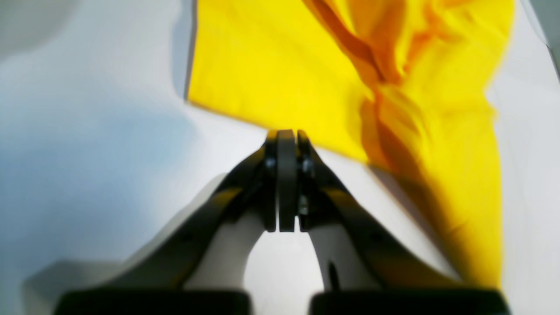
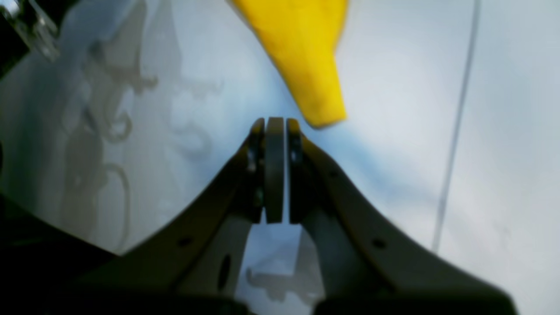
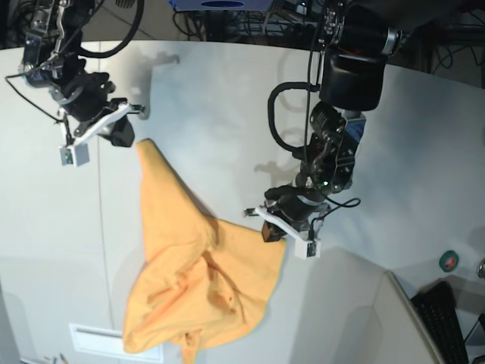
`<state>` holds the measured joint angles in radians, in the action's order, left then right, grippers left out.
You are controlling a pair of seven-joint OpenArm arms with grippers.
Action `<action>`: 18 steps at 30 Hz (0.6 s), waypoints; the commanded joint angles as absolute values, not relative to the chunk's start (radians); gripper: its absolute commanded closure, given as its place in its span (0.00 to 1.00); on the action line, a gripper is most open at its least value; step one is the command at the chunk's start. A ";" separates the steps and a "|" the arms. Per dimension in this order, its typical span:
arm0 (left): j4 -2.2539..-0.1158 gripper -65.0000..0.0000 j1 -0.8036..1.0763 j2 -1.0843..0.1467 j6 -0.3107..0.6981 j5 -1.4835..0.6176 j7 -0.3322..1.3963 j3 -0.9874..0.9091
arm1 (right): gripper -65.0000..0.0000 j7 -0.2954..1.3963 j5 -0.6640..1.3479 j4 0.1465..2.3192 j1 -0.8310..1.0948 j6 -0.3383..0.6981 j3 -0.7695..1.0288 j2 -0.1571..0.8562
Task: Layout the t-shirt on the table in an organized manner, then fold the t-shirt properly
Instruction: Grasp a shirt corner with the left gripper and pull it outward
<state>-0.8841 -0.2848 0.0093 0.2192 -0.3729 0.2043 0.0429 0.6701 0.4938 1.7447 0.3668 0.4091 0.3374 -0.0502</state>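
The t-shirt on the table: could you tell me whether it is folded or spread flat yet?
Neither. The t-shirt lies crumpled on the table, bunched in wrinkles near the front edge, one part stretched out long and narrow.

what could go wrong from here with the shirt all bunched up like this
The t-shirt lies bunched with deep folds, one tip stretched toward the right hand. Both hands are shut and seem to hold nothing, so a blind pinch by the left hand may catch several layers. The cloth's lower part reaches the table's near edge, so a tug might slide it off.
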 commanded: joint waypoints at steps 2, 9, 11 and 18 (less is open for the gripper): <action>-0.786 1.00 -0.367 0.042 0.222 -0.381 0.105 0.044 | 1.00 0.650 0.512 1.765 0.384 0.417 0.346 -0.045; -0.277 1.00 -0.630 0.091 0.220 -0.372 -0.216 0.045 | 1.00 0.651 0.510 1.715 0.374 0.417 0.344 0.002; -0.136 1.00 -0.697 0.091 0.202 -0.306 -0.288 0.045 | 1.00 0.651 0.510 1.699 0.360 0.417 0.344 0.004; -0.082 1.00 -0.680 0.087 0.061 -0.012 -0.295 0.036 | 1.00 0.651 0.510 1.702 0.346 0.417 0.337 0.004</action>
